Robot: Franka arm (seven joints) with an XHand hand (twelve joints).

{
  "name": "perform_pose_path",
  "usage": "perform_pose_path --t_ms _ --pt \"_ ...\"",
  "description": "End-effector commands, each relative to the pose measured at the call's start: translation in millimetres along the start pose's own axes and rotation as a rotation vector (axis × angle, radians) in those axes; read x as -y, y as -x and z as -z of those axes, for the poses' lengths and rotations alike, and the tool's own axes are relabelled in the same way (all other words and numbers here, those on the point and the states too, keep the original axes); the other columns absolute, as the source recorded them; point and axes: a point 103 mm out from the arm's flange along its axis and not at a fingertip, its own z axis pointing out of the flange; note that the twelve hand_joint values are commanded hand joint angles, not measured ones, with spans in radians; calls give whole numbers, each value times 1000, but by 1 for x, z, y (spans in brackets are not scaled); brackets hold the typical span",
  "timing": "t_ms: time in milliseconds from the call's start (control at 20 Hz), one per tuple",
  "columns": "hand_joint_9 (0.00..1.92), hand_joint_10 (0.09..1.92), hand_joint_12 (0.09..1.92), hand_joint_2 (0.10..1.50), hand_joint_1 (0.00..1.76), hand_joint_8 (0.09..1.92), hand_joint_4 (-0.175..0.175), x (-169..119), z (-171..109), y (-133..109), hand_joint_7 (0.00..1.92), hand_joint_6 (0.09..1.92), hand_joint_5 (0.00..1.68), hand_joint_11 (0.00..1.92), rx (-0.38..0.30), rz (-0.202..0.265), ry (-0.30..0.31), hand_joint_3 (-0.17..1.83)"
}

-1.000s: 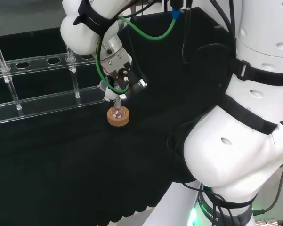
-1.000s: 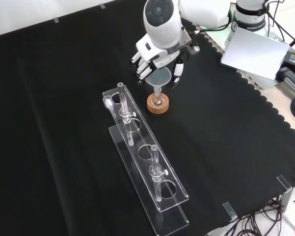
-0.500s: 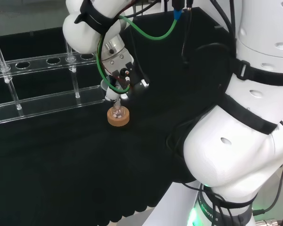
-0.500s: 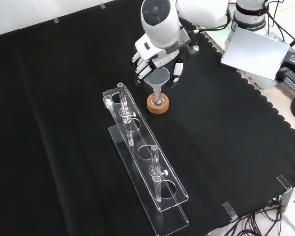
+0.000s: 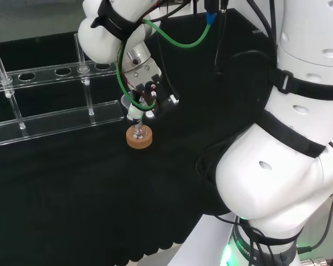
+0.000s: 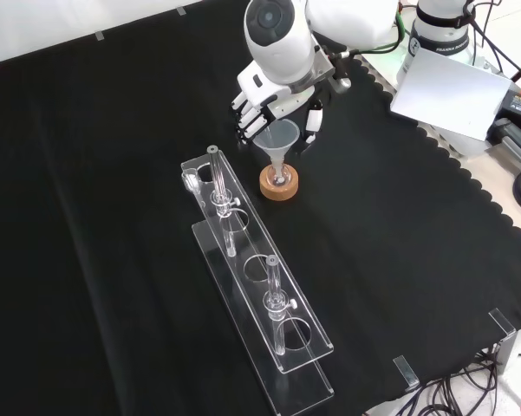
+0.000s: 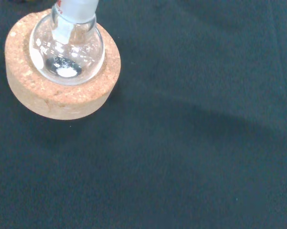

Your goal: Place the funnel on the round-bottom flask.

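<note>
Cork ring [image 6: 278, 184] carries the round-bottom flask [image 7: 67, 50], directly below my hand [image 6: 264, 106]. Funnel [image 6: 280, 139] stem sits in the flask neck; my fingers [image 6: 248, 117] hang relaxed around the cone, touching or not unclear.

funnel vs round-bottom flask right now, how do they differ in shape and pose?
Shape: the funnel is a wide cone narrowing to a thin stem; the round-bottom flask is a globe with a narrow neck.
Support: the flask sits in the cork ring on the cloth; the funnel stands above it, stem down into the flask's neck.
Contact: the hand is at the funnel's rim, not at the flask.
Shared: both look clear and upright.
</note>
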Motion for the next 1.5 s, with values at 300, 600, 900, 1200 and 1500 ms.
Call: perform_pose_path --t_ms 300,600,900,1200,1500 --pt "567 699 1401 665 628 798 -53 3 0 2 226 261 298 330 -16 10 -13 442" --pt "242 762 1448 668 579 572 -52 11 -2 10 9 87 203 227 -46 16 6 361" --pt "117 812 1465 667 525 269 -45 20 1 15 0 87 77 191 -77 24 37 293" --pt "77 841 1474 650 432 211 -40 34 14 22 0 87 27 185 -135 45 111 233" --pt "147 835 1478 664 383 353 -45 48 33 36 0 87 58 204 -237 59 178 169"
